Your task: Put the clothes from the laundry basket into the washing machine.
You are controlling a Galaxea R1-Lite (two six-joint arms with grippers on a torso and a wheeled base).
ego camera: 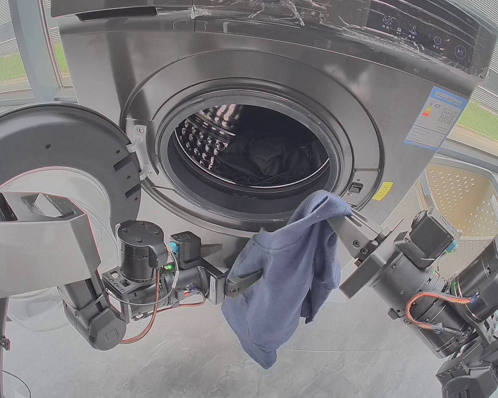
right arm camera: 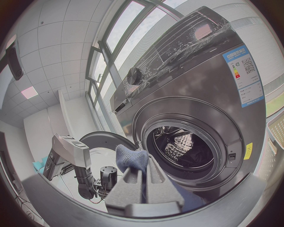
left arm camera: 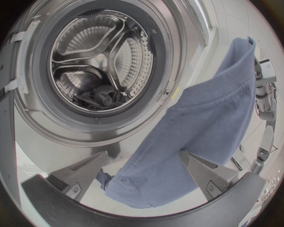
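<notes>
A blue garment (ego camera: 287,276) hangs in front of the washing machine (ego camera: 269,64), just below the rim of its open drum. My right gripper (ego camera: 340,215) is shut on the garment's top corner, and in the right wrist view the cloth (right arm camera: 131,158) bunches above the closed fingers (right arm camera: 159,183). My left gripper (ego camera: 242,264) stands open at the garment's lower left edge. In the left wrist view the cloth (left arm camera: 207,118) drapes between its spread fingers (left arm camera: 88,171). Dark clothing (ego camera: 267,156) lies inside the drum (left arm camera: 100,59). The beige laundry basket (ego camera: 470,205) stands right of the machine.
The machine's round door (ego camera: 53,149) is swung open to the left, close to my left arm. Grey tiled floor (ego camera: 294,388) lies bare below the hanging garment. Windows run behind the machine on both sides.
</notes>
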